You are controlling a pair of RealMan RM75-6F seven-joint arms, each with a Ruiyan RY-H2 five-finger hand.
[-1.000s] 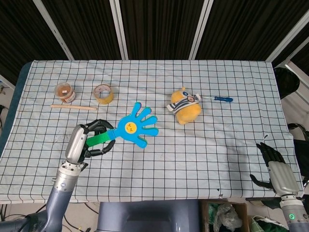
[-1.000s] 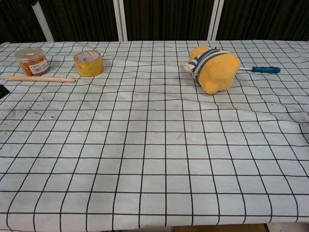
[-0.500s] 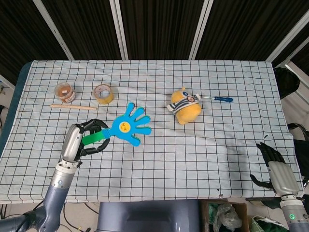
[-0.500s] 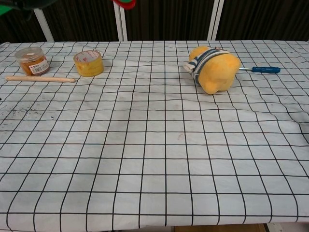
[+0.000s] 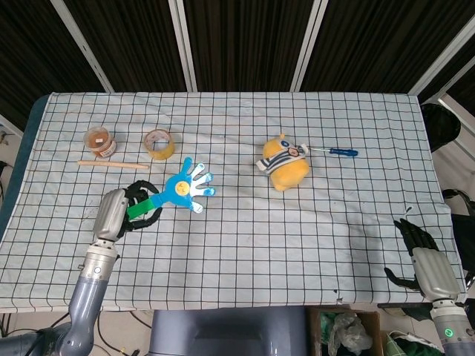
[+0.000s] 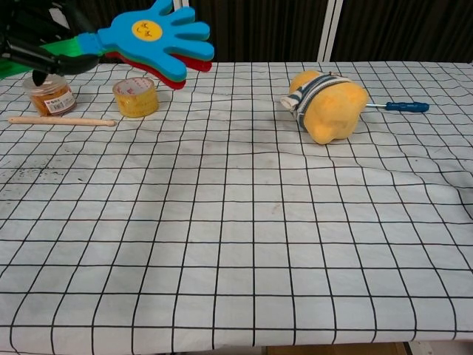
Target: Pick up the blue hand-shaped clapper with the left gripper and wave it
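The blue hand-shaped clapper (image 5: 186, 188) with a yellow smiley face and a green handle is held in the air by my left hand (image 5: 126, 208), which grips the handle. In the chest view the clapper (image 6: 151, 35) shows at the top left, with a red layer under the blue one, and the dark fingers (image 6: 35, 58) of my left hand wrap its green handle. My right hand (image 5: 423, 256) hangs just inside the table's front right corner, holding nothing, its fingers loosely apart.
An orange jar (image 5: 99, 141), a yellow tape roll (image 5: 159, 144) and a wooden stick (image 5: 113, 165) lie at the back left. A yellow plush toy (image 5: 284, 167) and a blue-handled screwdriver (image 5: 335, 152) lie at the back right on the checked cloth (image 5: 297, 237).
My left hand has drawn the clapper to the left and lowered it; the clapper looks smaller from the head and has dropped into the chest view.
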